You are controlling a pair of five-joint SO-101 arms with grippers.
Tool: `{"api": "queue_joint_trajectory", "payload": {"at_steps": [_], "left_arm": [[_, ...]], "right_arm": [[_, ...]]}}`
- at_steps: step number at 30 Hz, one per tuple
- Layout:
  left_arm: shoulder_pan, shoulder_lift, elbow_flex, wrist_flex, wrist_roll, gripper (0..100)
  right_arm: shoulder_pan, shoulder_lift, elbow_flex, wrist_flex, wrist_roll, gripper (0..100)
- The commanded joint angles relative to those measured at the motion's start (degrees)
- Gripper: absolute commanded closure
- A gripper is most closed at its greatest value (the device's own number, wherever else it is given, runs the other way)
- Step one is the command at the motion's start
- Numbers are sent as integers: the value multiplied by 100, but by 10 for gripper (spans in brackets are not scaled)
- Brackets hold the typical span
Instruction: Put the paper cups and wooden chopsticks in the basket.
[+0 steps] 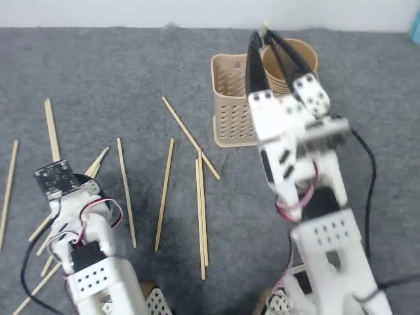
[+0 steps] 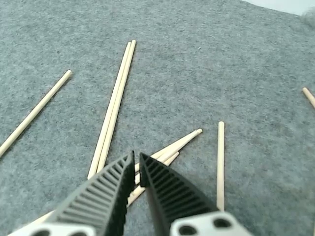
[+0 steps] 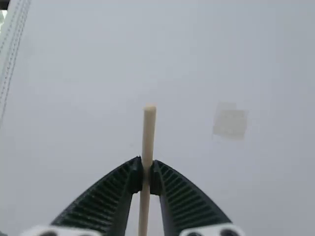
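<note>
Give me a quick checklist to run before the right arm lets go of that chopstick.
1. Right claw grips chopstick: ok, pinched in it.
2. Claw over the basket: ok in the high view.
3. Chopstick's lower end inside basket: cannot tell, hidden.
4. Left claw out of the way: ok, empty, low over the mat.
5. Paper cups in basket: ok, they appear stacked inside.
6. Loose chopsticks gathered: not ok, many lie on the mat.

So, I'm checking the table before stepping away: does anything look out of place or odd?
Nothing looks damaged, but chopsticks lie strewn across the table at all angles, some crossed. The left hand is among them. The right hand grips one chopstick by the basket.
</note>
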Motion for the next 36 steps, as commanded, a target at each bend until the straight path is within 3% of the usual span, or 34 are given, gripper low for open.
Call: {"api": "queue_joint_trajectory", "payload": {"at_steps": [1,5,12,18,21,29,32,36], "left_arm": [[18,-88,-13,-158,-26,985],[18,-88,-13,-158,-26,985],[18,-88,-13,-158,-26,985],[18,-88,-13,-158,-26,985],[18,-88,-13,-158,-26,985],[18,-88,-13,-158,-26,985],[26,-88,-13,-158,-26,985],[26,-88,-13,-141,-26,985]], "right_arm": [[233,646,-440,-66,-466,991],[268,1121,-404,40,-527,991],[-13,1481,-440,1393,-484,987],[-242,1508,-519,1930,-308,838],[-251,1209,-879,2387,-325,858],[-242,-488,-1345,4585,-492,924],[-198,-1182,-1345,5727,-905,925],[-233,-1895,-1336,7398,-905,924]]}}
